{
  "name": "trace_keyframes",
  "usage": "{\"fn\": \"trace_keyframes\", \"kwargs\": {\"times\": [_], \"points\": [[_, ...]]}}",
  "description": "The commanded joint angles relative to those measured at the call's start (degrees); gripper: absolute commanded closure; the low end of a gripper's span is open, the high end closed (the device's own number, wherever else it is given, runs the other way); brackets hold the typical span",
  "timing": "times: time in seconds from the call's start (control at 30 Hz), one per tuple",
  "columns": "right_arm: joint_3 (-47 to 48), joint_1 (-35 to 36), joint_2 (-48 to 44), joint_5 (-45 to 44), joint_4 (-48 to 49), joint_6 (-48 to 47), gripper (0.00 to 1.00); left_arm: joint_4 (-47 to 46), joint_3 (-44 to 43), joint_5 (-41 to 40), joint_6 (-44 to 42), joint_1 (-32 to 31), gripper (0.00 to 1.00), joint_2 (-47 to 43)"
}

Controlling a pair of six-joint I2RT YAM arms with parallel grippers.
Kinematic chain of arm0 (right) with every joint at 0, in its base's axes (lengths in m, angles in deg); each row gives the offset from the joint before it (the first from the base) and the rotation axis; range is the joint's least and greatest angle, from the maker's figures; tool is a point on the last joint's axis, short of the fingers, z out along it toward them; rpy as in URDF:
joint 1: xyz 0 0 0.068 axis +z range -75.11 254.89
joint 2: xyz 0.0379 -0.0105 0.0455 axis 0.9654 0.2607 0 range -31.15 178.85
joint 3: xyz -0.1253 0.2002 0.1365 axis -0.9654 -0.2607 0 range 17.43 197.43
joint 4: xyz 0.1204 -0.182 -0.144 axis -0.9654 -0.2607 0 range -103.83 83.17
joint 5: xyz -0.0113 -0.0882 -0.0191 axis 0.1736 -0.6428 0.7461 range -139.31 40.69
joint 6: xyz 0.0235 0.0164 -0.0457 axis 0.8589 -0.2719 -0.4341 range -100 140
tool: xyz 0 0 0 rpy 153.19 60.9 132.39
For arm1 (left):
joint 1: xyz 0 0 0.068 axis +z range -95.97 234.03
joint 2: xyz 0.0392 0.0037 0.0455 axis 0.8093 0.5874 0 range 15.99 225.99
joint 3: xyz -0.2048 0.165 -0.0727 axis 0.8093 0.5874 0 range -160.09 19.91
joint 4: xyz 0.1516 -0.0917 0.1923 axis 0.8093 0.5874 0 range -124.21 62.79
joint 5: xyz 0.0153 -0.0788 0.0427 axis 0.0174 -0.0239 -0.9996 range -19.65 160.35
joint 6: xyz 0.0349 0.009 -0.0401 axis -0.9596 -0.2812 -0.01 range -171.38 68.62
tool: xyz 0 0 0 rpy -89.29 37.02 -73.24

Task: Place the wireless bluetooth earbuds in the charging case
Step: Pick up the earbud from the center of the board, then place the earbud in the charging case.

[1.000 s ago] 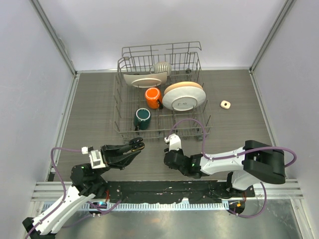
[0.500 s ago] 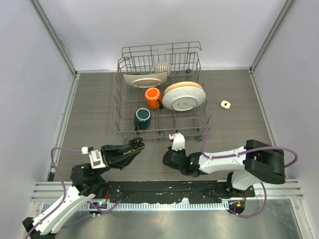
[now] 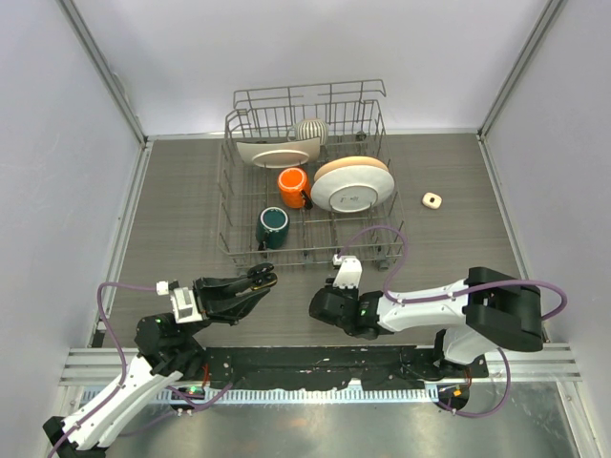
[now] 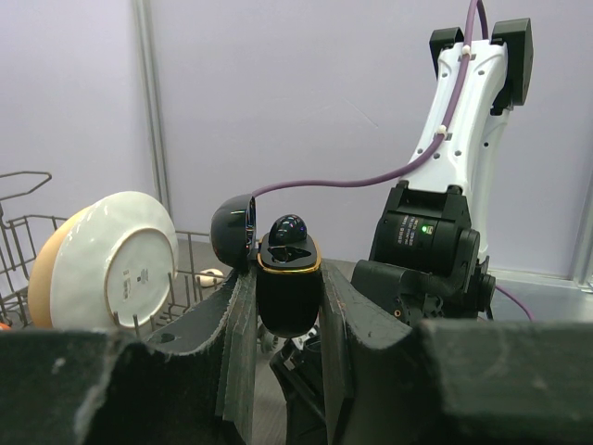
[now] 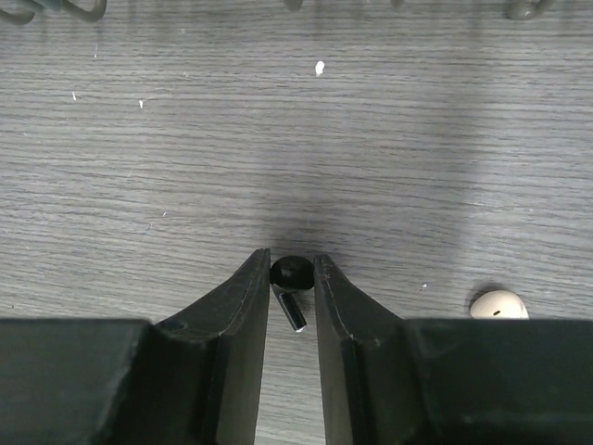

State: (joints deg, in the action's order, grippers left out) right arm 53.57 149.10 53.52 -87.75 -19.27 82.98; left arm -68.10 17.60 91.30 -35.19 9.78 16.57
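Pinching black earbud (image 5: 291, 272), right claw (image 5: 291, 260), rack (image 3: 286, 254) edge ahead

From the right wrist, the right gripper (image 5: 292, 261) covered the lower half of a cream earbud (image 5: 498, 303) with its own body, and we saw only the head and a short piece of stem of the black earbud (image 5: 291, 272) between its fingers. From the left wrist, the charging case (image 4: 288, 289) stood in plain sight between the pads of the left gripper (image 4: 288, 276), and the dish rack (image 4: 22, 219) ran off the left edge. From above, the small cream object (image 3: 432, 199) was too small for us to identify.
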Motion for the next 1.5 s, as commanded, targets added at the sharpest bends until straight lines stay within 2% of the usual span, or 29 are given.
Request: {"fn": "trace_keyframes", "kwargs": {"times": [0.0, 0.23, 0.6, 0.73, 0.83, 0.87, 0.93, 1.03, 1.1, 1.2, 1.3, 1.47], "points": [[0.5, 0.4, 1.9, 0.5, -2.7, -1.1, 0.67, -0.9, 7.1, -0.9, -0.1, -0.2, 1.00, -3.0], [1.0, 0.4, 2.4, 0.7, -2.8, -3.6, 0.63, -0.9, 7.1, -0.9, -0.2, -0.1, 1.00, -3.0], [2.4, 0.3, 4.1, 0.9, -3.8, -8.5, 0.64, -0.9, 7.1, -0.8, -0.1, -0.2, 1.00, -3.0], [3.1, 0.4, 5.2, 1.0, -4.2, -8.5, 0.70, -0.9, 7.0, -0.7, 0.1, -0.1, 1.00, -3.0], [3.2, 0.3, 5.0, 0.5, -4.8, -8.2, 0.80, -0.8, 7.1, -0.7, 0.1, -0.1, 1.00, -3.0], [3.3, 0.3, 4.6, 0.1, -5.1, -8.1, 0.86, -0.9, 7.1, -0.7, 0.0, -0.2, 1.00, -3.0], [3.4, 0.3, 3.7, -0.7, -5.1, -8.3, 0.89, -0.8, 7.1, -0.7, 0.1, -0.2, 1.00, -3.0], [3.2, 0.4, -1.1, -2.1, -4.3, -9.0, 0.93, -0.8, 7.1, -1.1, 0.0, -0.1, 1.00, -3.0], [2.7, 1.1, -7.9, -4.1, -3.1, -9.6, 0.95, -1.3, 7.1, -1.4, 0.1, -0.2, 1.00, -3.0], [0.3, 2.7, -19.1, -8.7, 3.1, -12.2, 0.95, -1.5, 7.4, -2.1, -0.1, -0.2, 1.00, -3.0], [-2.5, 3.7, -28.3, -11.5, 12.7, -19.1, 0.98, -1.9, 7.5, -2.7, -0.4, -0.1, 1.00, -3.0], [-2.7, 5.9, -33.8, -11.2, 32.4, -31.9, 0.99, -2.4, 7.8, -3.4, -0.5, -0.2, 1.00, -3.0]]}}
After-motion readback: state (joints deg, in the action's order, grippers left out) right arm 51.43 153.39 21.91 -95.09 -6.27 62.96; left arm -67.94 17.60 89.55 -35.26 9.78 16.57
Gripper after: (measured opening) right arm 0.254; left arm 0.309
